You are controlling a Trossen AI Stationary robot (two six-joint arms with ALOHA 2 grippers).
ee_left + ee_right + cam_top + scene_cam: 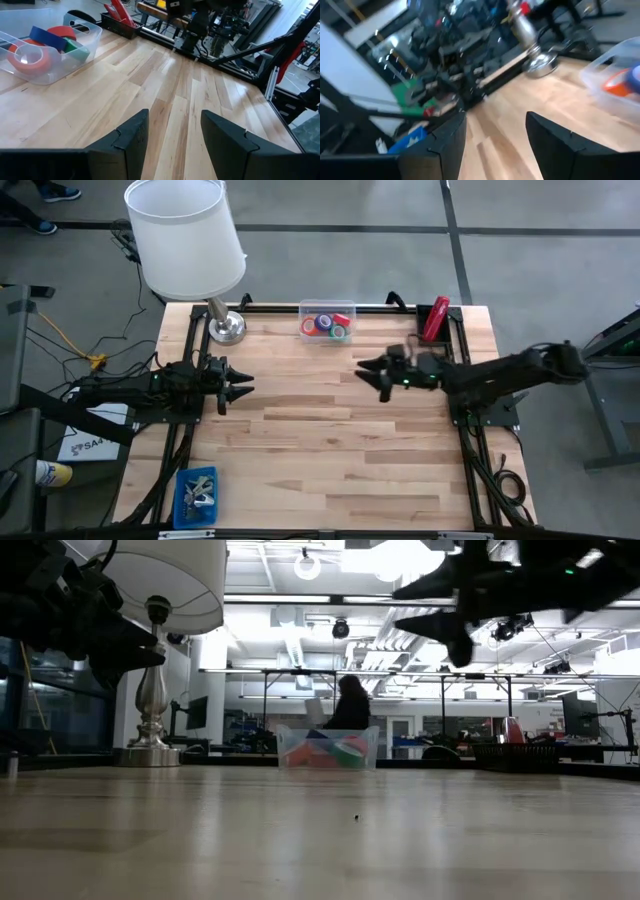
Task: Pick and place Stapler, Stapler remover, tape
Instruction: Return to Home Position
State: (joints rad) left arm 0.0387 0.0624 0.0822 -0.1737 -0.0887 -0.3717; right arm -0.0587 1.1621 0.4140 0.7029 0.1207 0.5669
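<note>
Blue bin (195, 498) first, down at the near left corner of the bench (330, 450), with small silvery pieces (201, 492) lying inside it. Up to mid-bench now: the left hand (175, 115) hovers above the left side, fingers partly open, nothing between them, pointing toward the centre. Facing it, the right hand (496, 116) hangs over the right side, also partly open and carrying nothing, and the two are well apart with bare wood between. On to the far edge: the transparent bin (328, 305) sits at the middle, and the tape (322, 325) rolls lie inside it, red, green, purple and blue showing. To its right, the red stapler (436, 318) rests in a dark tray (122, 29) near the far right corner. Far left stands a white-shaded lamp (185, 235) on a silvery base. Beyond the bench, in the low view, a person (350, 705) in dark clothes shows behind the bin.
</note>
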